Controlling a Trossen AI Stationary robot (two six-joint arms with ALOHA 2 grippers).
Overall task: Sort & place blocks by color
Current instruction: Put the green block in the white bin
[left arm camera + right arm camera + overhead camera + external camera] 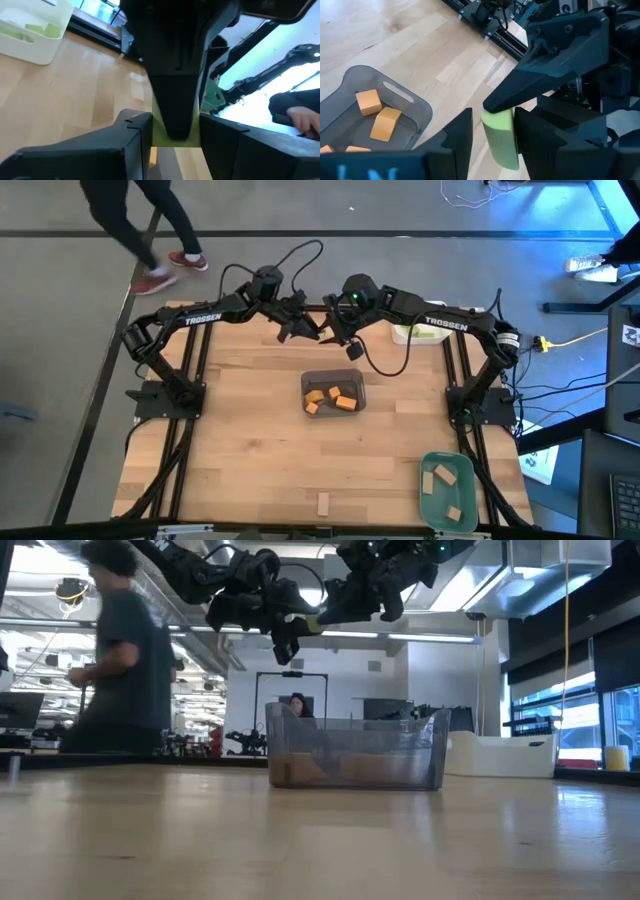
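TROSSEN lettering (213, 318) on arms (white); green block (500, 135) between end effectors.

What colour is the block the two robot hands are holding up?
Light green. The block shows best in the right wrist view, between both grippers.

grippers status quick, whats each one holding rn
Left gripper: closed on the light green block.
Right gripper: fingers around the same block; grip cannot be told.

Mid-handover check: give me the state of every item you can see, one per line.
green block: raised above the table, between both grippers' fingers
left gripper: closed on the green block
right gripper: fingers around the green block
grey tray: holds four orange blocks
green tray: holds tan blocks
white tray: holds green pieces
loose tan block: lying on table
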